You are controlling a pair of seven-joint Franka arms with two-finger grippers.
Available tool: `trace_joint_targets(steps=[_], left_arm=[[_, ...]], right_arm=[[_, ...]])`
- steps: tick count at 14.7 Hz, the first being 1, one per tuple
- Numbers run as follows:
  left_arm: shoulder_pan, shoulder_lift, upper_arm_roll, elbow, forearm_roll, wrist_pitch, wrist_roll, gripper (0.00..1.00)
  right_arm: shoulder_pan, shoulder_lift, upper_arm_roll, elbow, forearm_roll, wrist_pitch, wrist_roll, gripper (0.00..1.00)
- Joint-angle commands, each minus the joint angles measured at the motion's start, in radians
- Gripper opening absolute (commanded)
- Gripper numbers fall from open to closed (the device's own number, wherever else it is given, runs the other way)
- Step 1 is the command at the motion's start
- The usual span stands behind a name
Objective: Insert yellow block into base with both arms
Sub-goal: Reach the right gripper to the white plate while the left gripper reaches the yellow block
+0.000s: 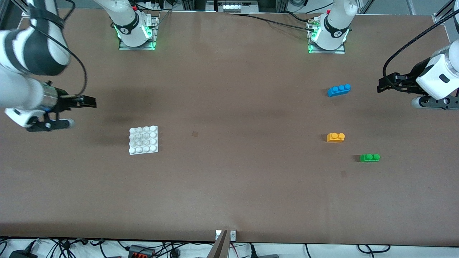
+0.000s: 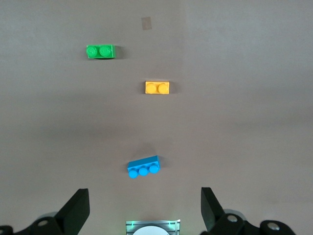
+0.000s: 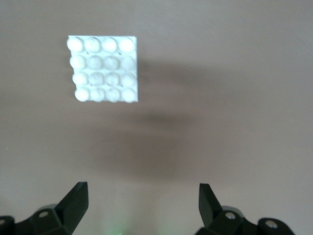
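The yellow block point(image 1: 335, 137) lies on the table toward the left arm's end, studs up; it also shows in the left wrist view point(image 2: 157, 87). The white base point(image 1: 143, 139) lies toward the right arm's end and shows in the right wrist view point(image 3: 103, 68). My left gripper point(image 1: 383, 86) is open and empty, held in the air at the left arm's end of the table, apart from the bricks. My right gripper point(image 1: 89, 102) is open and empty, in the air at the right arm's end, apart from the base.
A blue three-stud brick point(image 1: 339, 90) lies farther from the front camera than the yellow block. A green two-stud brick point(image 1: 369, 157) lies nearer to it, toward the left arm's end. The two arm bases point(image 1: 135, 32) stand along the table's back edge.
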Motion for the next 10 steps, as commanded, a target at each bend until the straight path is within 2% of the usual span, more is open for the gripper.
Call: trace_joint_targets(steps=[1, 6, 8, 10], left_arm=[[0.010, 0.009, -0.006, 0.018, -0.022, -0.020, 0.017, 1.00], [0.004, 0.046, -0.012, 0.021, -0.031, 0.001, 0.002, 1.00], [0.010, 0.076, -0.009, 0.004, -0.092, 0.073, 0.004, 1.00], [0.008, 0.107, -0.010, -0.031, -0.097, 0.162, 0.005, 1.00]], right_arm=[[0.043, 0.072, -0.002, -0.004, 0.000, 0.117, 0.017, 1.00], [0.066, 0.174, -0.002, -0.145, 0.023, 0.459, 0.059, 1.00], [0.066, 0.215, 0.000, -0.182, 0.078, 0.544, 0.086, 1.00], [0.067, 0.261, 0.000, -0.184, 0.115, 0.586, 0.085, 1.00]])
